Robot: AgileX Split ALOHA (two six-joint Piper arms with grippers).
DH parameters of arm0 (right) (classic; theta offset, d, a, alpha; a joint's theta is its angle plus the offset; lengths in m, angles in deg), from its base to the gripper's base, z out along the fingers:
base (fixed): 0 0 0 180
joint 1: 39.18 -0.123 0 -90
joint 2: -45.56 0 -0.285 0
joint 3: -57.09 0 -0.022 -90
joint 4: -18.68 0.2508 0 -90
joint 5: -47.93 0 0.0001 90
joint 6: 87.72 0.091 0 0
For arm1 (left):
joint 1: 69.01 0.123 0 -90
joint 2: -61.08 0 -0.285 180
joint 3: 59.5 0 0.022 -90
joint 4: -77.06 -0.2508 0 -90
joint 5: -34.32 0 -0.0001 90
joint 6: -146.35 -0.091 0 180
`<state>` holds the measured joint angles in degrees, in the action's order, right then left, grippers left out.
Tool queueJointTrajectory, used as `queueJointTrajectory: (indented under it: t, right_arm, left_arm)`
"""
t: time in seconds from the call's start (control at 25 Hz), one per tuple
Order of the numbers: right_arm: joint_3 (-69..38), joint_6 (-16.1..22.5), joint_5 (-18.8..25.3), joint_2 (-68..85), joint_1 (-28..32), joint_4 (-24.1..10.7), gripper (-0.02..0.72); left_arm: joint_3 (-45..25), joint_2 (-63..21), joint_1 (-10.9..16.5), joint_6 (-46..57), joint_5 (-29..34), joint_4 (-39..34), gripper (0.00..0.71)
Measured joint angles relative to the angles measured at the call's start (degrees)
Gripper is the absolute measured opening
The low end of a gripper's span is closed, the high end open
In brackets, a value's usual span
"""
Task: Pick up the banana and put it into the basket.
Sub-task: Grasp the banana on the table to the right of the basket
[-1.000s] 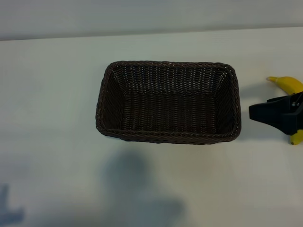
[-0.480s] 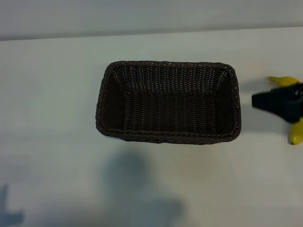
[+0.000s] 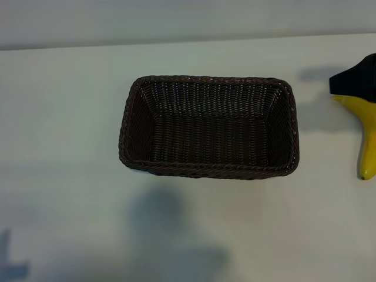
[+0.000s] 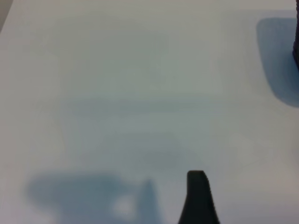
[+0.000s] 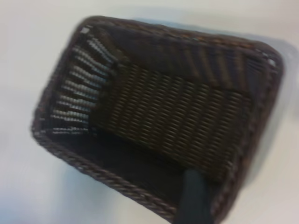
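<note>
Change: the right tool (image 3: 355, 82) has slid from across the banana's middle toward the table's back edge, jaws spread, holding nothing.
Banana (image 3: 367, 138): flat on the table, right of the basket (image 3: 208, 170) (ungrasped).
Left tool (image 4: 197, 198): spread, parked over bare table.
Meaning: pickup not yet begun.

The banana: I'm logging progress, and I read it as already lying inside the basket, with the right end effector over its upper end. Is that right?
Not quite. The banana lies on the table to the right of the basket, which holds nothing, as the exterior view shows. The right end effector is indeed over its upper end.
</note>
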<state>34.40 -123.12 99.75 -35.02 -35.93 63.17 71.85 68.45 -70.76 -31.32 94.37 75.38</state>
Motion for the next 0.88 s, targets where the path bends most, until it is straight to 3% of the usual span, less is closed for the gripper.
queueJointTrajectory:
  t: [0.32, 0.52, 0.64, 0.88]
  right_arm:
    - [9.47, 18.62, 5.43, -8.64, 0.0, -18.14, 0.559]
    - [13.49, 27.95, 8.63, -13.41, 0.0, -28.37, 0.559]
    - [13.9, 30.14, 9.76, -15.79, 0.0, -30.19, 0.559]
    - [13.9, 30.26, 8.5, -20.4, 0.0, -32.8, 0.559]
  left_arm:
    - [0.0, 0.0, 0.0, 0.0, 0.0, 0.0, 0.541]
    - [0.0, 0.0, 0.0, 0.0, 0.0, 0.0, 0.541]
    - [0.0, 0.0, 0.0, 0.0, 0.0, 0.0, 0.541]
    - [0.0, 0.0, 0.0, 0.0, 0.0, 0.0, 0.541]
